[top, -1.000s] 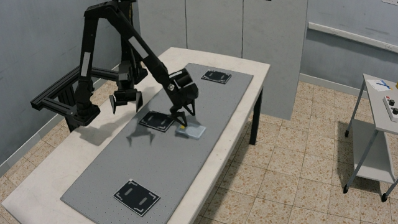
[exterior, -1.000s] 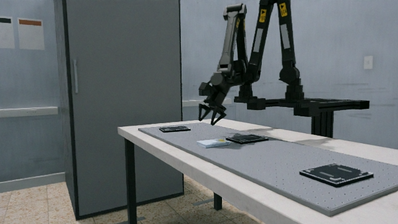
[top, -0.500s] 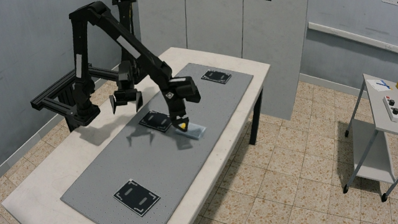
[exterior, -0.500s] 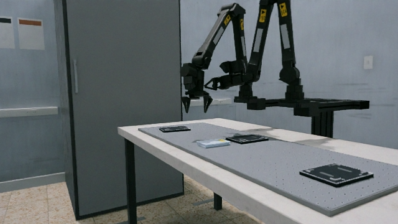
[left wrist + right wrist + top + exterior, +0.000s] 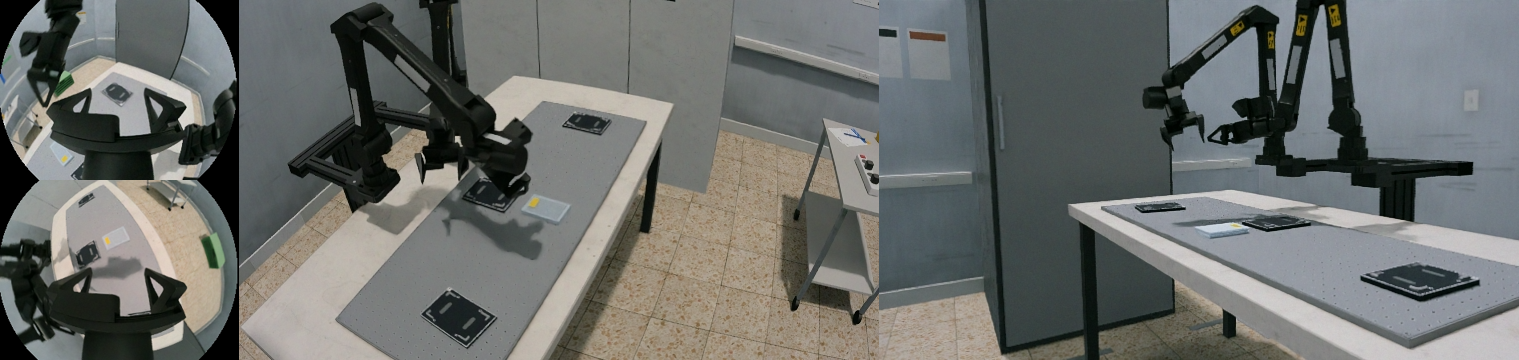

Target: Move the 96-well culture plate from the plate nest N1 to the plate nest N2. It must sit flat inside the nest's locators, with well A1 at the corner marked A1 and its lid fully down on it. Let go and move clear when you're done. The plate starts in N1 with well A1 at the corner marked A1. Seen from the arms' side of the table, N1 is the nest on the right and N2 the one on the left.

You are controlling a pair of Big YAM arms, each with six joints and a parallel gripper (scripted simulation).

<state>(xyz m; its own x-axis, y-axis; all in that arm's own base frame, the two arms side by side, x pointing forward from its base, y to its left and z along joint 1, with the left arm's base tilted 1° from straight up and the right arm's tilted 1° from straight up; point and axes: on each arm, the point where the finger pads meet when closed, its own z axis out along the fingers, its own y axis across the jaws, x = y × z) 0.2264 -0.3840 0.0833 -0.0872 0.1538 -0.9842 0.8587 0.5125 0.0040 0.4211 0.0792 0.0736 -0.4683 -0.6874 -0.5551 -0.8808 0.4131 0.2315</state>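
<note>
1. Three dark nests on the grey perforated board (image 5: 429, 260) (image 5: 1309, 260) of the counter (image 5: 314, 285) (image 5: 1139, 245). Landmark for all positions: the middle nest (image 5: 489, 194) (image 5: 1276, 223) (image 5: 87, 255).
2. Culture plate (image 5: 551, 209) (image 5: 1219, 230) (image 5: 62, 152) (image 5: 118, 239): flat on the board, outside every nest, just beside the middle nest, on the side away from the arm bases. Yellow label (image 5: 534, 202) (image 5: 1236, 225) (image 5: 64, 159) (image 5: 107, 240) at the end toward the middle nest. Lid seating and A1 corner: too small to tell.
3. Nest N1 (image 5: 459, 317) (image 5: 1160, 207) (image 5: 116, 93): well apart from the middle nest, to its right as seen from the arms. No plate inside.
4. Nest N2 (image 5: 586, 122) (image 5: 1419, 281) (image 5: 86, 199): well apart from the middle nest, to its left as seen from the arms. No plate inside.
5. Right gripper (image 5: 518, 189) (image 5: 1187, 143) (image 5: 46, 105) (image 5: 118, 272): released, fingers wide apart, nothing between them; raised above the counter, clear of the plate and of the middle nest.
6. Left gripper (image 5: 441, 180) (image 5: 1210, 141) (image 5: 118, 92): likewise released, fingers spread and unloaded; raised on the arm-base side of the middle nest, without contact with the plate.
</note>
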